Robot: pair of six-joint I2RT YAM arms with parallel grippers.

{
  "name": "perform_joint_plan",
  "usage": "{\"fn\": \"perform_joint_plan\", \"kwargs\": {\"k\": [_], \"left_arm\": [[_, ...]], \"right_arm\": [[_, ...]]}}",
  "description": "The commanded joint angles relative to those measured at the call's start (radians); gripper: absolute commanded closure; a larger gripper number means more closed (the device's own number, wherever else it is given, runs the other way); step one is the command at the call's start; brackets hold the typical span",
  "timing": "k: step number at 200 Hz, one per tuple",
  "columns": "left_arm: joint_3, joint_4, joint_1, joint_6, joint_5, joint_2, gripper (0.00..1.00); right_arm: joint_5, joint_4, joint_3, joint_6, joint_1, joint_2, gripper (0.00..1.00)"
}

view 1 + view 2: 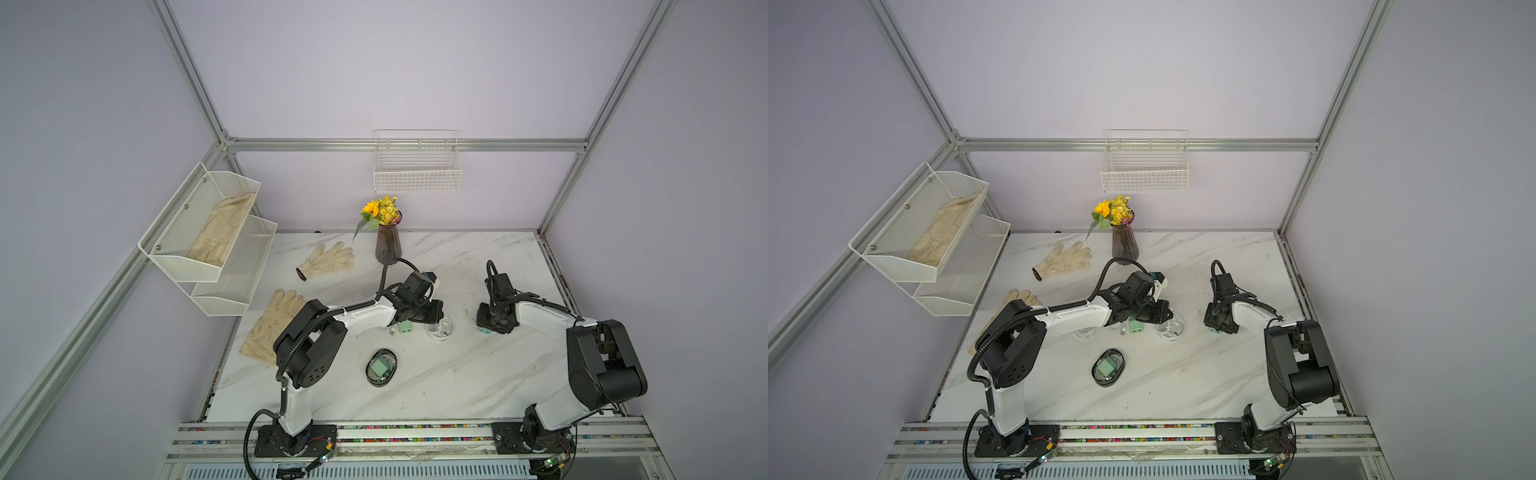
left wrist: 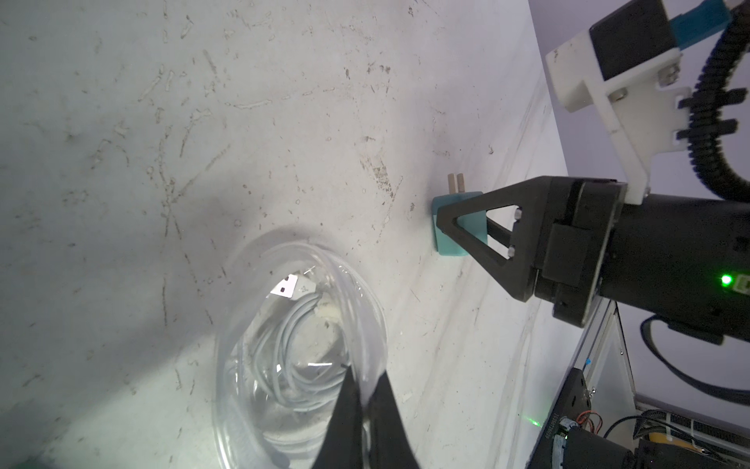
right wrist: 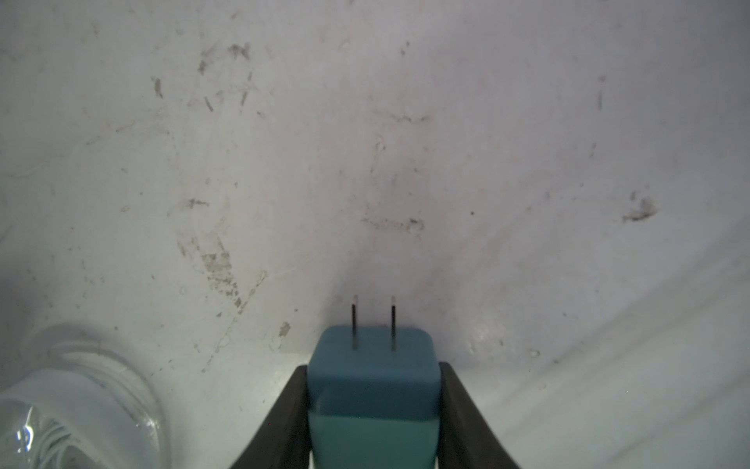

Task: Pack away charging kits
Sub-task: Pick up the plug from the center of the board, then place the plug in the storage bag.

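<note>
A teal-blue plug adapter [image 3: 373, 390] lies on the marble table with its two prongs pointing away from the right wrist camera. My right gripper [image 3: 373, 367] is shut on it, a finger pressed to each side; both top views show it low at the table [image 1: 483, 330] [image 1: 1213, 331]. My left gripper [image 2: 365, 371] is shut on the rim of a clear case [image 2: 243, 345], which holds a coiled white cable [image 2: 284, 365]. A mint green adapter [image 1: 405, 327] lies by the left gripper [image 1: 432, 318]. Nearer the front, a closed oval case [image 1: 381, 368] holds another mint adapter.
Cream gloves lie at the table's back left [image 1: 328, 259] and left edge [image 1: 274, 324], and another sits in the mesh wall shelf [image 1: 220, 232]. A flower vase [image 1: 387, 245] stands at the back. A white wire basket [image 1: 417, 174] hangs on the rear wall.
</note>
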Motion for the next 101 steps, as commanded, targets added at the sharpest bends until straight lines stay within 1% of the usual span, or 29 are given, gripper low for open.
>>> {"fn": "perform_joint_plan", "kwargs": {"k": [1,24,41,72,101], "left_arm": [[0.052,0.020,0.006,0.016,0.017,-0.019,1.00],[0.062,0.008,0.013,0.016,0.025,-0.019,1.00],[0.067,0.011,0.021,0.007,0.043,-0.014,1.00],[0.078,0.016,0.029,-0.011,0.062,-0.001,1.00],[0.074,0.046,0.030,-0.034,0.077,-0.001,1.00]], "right_arm": [[-0.012,-0.024,0.026,0.008,0.037,-0.057,0.70],[-0.026,-0.062,0.085,0.030,0.125,-0.088,0.71],[-0.074,-0.057,0.106,0.053,0.172,-0.095,0.72],[-0.184,0.032,0.070,0.085,0.201,-0.090,0.73],[-0.252,0.131,0.034,0.090,0.203,-0.048,0.73]]}}
